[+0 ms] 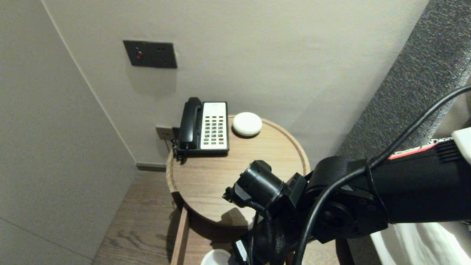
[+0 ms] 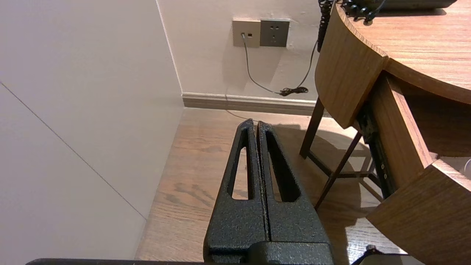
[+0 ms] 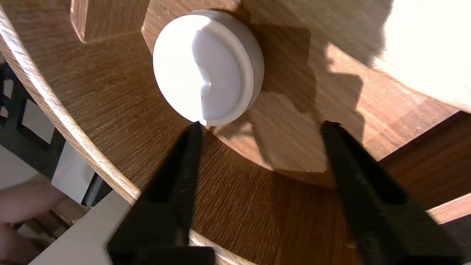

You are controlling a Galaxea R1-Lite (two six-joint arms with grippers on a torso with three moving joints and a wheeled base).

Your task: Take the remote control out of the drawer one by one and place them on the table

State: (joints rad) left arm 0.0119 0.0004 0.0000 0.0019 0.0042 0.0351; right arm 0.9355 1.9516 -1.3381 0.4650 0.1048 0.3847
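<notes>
My right gripper [image 3: 261, 124] is spread wide above the open drawer [image 1: 181, 235], one fingertip just beside the white round disc [image 3: 208, 66] inside. My arm blocks the head view there. A telephone [image 1: 202, 127] and a white puck [image 1: 247, 124] sit on the tabletop [image 1: 206, 176]. The left gripper [image 2: 256, 123] is pressed together, low beside the table.

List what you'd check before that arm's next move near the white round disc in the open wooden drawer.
1. Right gripper open: ok, jaws wide apart, nothing between them.
2. White round disc lying flat and uncovered: ok.
3. Disc centred between the jaws: not ok, it sits beyond the tips, off toward one finger.
4. Fingertip touching the disc's rim: cannot tell.
5. Open wooden drawer pulled out far enough: ok, the arm reaches in under the round wooden tabletop.
6. Left gripper out of the way: ok, shut, over the floor beside the table.
</notes>
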